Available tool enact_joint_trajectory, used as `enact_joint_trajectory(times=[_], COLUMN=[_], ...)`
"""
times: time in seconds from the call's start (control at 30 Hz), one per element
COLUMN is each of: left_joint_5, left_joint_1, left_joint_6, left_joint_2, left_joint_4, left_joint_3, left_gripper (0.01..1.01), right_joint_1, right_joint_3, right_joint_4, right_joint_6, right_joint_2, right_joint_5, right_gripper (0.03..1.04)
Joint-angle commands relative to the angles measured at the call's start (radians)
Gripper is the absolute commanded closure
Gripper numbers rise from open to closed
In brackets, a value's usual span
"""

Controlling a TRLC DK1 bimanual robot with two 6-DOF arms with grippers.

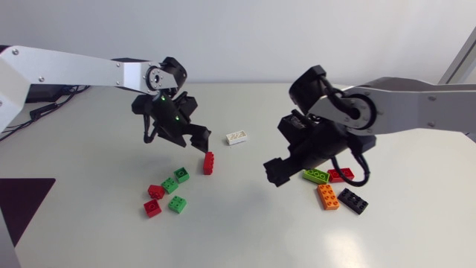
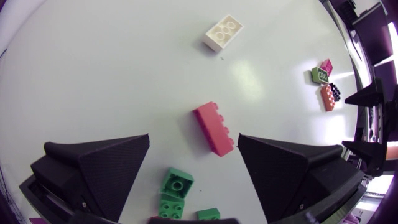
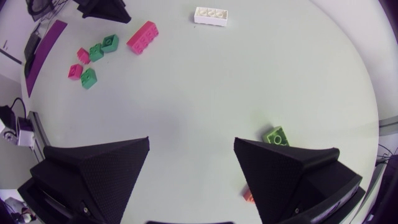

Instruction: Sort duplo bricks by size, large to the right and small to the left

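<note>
Two arms: the left enters from the left edge and the right from the right edge, and both grippers hang over the middle of the table.
Left gripper (image 2: 194, 149): its fingers are spread wide and clamp nothing.
Red brick (image 2: 213, 129): it lies on its side on the table below the left fingers. One end only looks near a finger, which is well above it.
Right gripper (image 3: 191, 149): its fingers are apart, with only bare table between them.
White brick (image 1: 237, 137): it lies alone on the far side of the red brick, between the two arms and well apart from both groups.
Small bricks (image 1: 170, 185): three green and two red sit in a loose cluster on the left, near the red brick.
Large group: a lime brick (image 1: 316, 176), orange brick (image 1: 327, 196) and black brick (image 1: 352, 200) lie close together on the right. A right red brick (image 1: 341, 174) is partly behind the right arm's cable.
Lime brick, wrist view: it is just beside one right finger.
Table (image 1: 245, 223): the surface is pale, matte off-white, with soft shadows under both arms.
Purple patch (image 1: 22, 201): it is dark and sits at the near left corner. It lies flat on the table.
Cable (image 1: 41, 110): it is black and lies at the far left corner, behind the left arm.
Lights: small green dots glow on the left arm's wrist.
</note>
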Motion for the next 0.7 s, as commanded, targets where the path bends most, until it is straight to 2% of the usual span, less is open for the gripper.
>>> enact_joint_trajectory(times=[0.0, 0.2, 0.3, 0.67], left_joint_5=[0.006, -0.001, -0.001, -0.001], left_joint_1=[0.058, 0.122, 0.145, 0.216], left_joint_6=[-0.027, -0.013, -0.013, 0.028], left_joint_2=[-0.027, -0.073, -0.097, -0.179], left_joint_4=[0.005, 0.017, 0.028, 0.057], left_joint_3=[-0.010, -0.056, -0.078, -0.183], left_gripper=[0.041, 0.041, 0.041, 0.041], right_joint_1=[0.032, 0.113, 0.156, 0.196], right_joint_3=[0.060, 0.238, 0.347, 0.568], right_joint_4=[0.024, 0.031, 0.020, 0.003], right_joint_6=[0.114, 0.272, 0.318, 0.344], right_joint_2=[0.094, 0.273, 0.356, 0.566], right_joint_5=[0.026, 0.076, 0.089, 0.118], right_gripper=[0.09, 0.09, 0.09, 0.09])
